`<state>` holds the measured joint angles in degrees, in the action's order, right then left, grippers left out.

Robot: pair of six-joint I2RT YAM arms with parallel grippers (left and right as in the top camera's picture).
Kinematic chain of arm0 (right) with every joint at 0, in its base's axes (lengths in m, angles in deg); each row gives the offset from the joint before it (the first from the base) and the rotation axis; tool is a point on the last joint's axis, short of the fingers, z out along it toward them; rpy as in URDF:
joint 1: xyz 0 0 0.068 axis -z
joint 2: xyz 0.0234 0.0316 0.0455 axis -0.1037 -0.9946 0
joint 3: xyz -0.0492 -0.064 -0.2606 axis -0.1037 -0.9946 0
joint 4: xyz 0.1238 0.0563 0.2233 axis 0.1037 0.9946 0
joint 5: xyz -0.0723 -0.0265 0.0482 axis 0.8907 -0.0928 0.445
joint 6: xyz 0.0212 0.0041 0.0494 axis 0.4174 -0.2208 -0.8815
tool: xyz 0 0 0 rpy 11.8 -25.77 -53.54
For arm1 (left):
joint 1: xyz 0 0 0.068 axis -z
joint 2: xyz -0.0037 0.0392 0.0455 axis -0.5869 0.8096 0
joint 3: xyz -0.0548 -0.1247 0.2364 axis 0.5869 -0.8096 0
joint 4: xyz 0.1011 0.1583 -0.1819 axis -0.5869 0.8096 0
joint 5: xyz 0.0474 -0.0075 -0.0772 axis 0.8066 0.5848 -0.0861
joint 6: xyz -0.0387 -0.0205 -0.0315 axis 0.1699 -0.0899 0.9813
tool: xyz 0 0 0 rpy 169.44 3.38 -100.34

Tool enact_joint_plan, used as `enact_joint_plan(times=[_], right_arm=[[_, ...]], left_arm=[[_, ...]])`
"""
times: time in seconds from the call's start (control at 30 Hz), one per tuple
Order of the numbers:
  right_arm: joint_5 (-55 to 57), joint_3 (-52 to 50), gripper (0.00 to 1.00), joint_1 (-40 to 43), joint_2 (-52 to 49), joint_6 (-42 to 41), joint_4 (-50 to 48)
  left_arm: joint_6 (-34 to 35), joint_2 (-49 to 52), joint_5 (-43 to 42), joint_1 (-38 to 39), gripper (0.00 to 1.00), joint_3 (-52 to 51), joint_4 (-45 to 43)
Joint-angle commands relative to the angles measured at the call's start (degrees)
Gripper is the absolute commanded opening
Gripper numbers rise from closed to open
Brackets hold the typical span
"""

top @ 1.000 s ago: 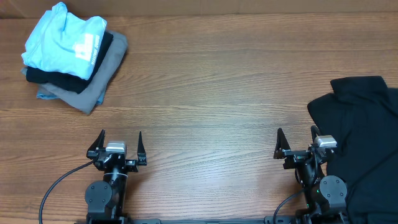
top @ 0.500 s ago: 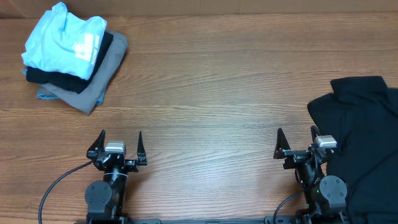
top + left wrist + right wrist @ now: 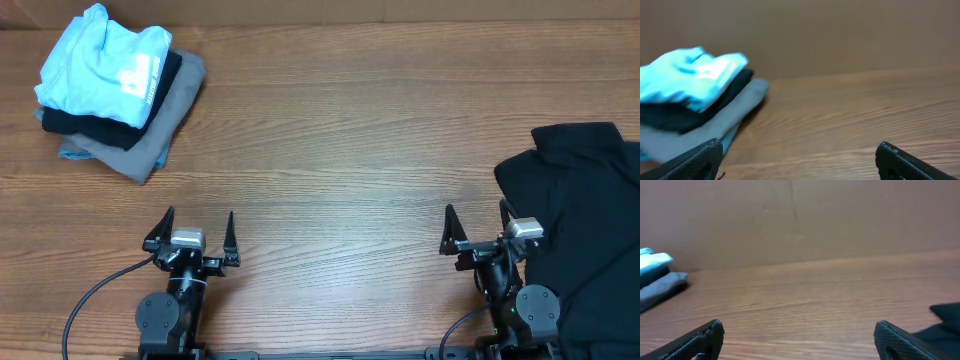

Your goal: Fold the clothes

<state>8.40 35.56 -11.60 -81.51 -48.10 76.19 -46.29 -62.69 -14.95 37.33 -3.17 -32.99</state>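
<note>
- Black polo shirt (image 3: 585, 215) lies crumpled at the right edge of the bench (image 3: 340, 150), partly outside the overhead view and just beside the right fingers (image 3: 450, 232).
- Right fingers are spread wide and hold nothing. The left fingers (image 3: 162, 230) are the same, well apart from the shirt.
- The fabric looks soft, light and limp, so it will likely sag and bunch when lifted.
- The best hold is probably two separate points along an edge, such as the shoulders or hem corners, to pull it flat toward mid-bench.
- A stack of folded garments (image 3: 115, 85) sits at far left.
</note>
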Motion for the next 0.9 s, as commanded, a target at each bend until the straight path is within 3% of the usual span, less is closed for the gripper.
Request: enact_joint_plan(times=[0.0, 0.27, 0.37, 0.67, 0.87], right_arm=[[-1.42, 3.87, 1.00, 0.15, 0.28, -5.55, 2.03], [-4.37, 20.96, 1.00, 0.15, -11.39, -6.86, 13.14], [-4.37, 34.75, 1.00, 0.15, -25.03, -6.75, 24.33], [-4.35, 68.22, 1.00, 0.17, -60.15, -6.40, 50.71], [-4.20, 79.32, 1.00, 0.17, -74.86, -6.12, 56.70]], left_arm=[[0.52, -0.55, -5.57, -0.24, 1.00, 3.02, -1.22], [-1.38, 7.87, -6.23, -0.24, 1.00, 19.15, 10.40], [-1.31, 20.04, -10.10, -0.24, 1.00, 30.60, 19.19], [-0.92, 50.53, -10.08, -0.24, 1.00, 62.34, 42.86], [-0.94, 66.40, -10.08, -0.24, 1.00, 79.91, 60.22]])
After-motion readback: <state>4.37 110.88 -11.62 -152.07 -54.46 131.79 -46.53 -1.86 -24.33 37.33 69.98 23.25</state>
